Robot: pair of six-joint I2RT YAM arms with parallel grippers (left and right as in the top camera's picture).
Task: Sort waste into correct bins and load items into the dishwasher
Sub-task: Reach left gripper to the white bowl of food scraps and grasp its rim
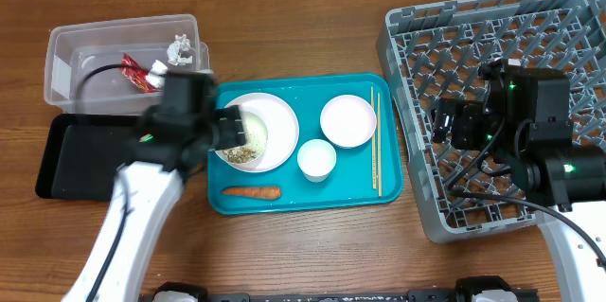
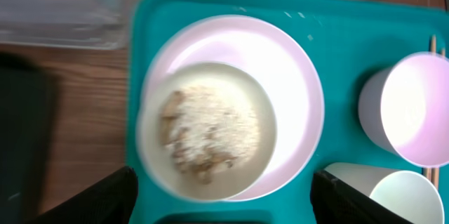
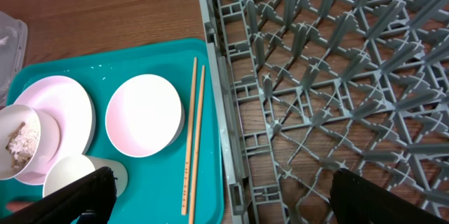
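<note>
My left gripper [image 1: 230, 130] [image 2: 224, 206] hangs open over the white plate [image 1: 275, 122] [image 2: 287, 69], just above the white bowl of rice scraps [image 1: 243, 153] [image 2: 207, 131] resting on it; nothing is held. On the same teal tray [image 1: 341, 184] lie a pink bowl [image 1: 347, 120] [image 3: 144, 115], a white cup [image 1: 316, 160] [image 2: 396, 190], wooden chopsticks [image 1: 376, 141] [image 3: 191, 140] and an orange carrot [image 1: 252, 190]. The clear tub [image 1: 71, 56] holds a red wrapper [image 1: 140, 73] and a tissue [image 1: 180, 49]. My right gripper [image 1: 443, 124] [image 3: 238, 199] is open and empty above the grey dish rack's [image 1: 502, 37] [image 3: 337, 76] left edge.
A shallow black tray [image 1: 76, 160] lies on the wooden table in front of the clear tub, left of the teal tray. The dish rack fills the right side, its left wall close to the teal tray's right rim.
</note>
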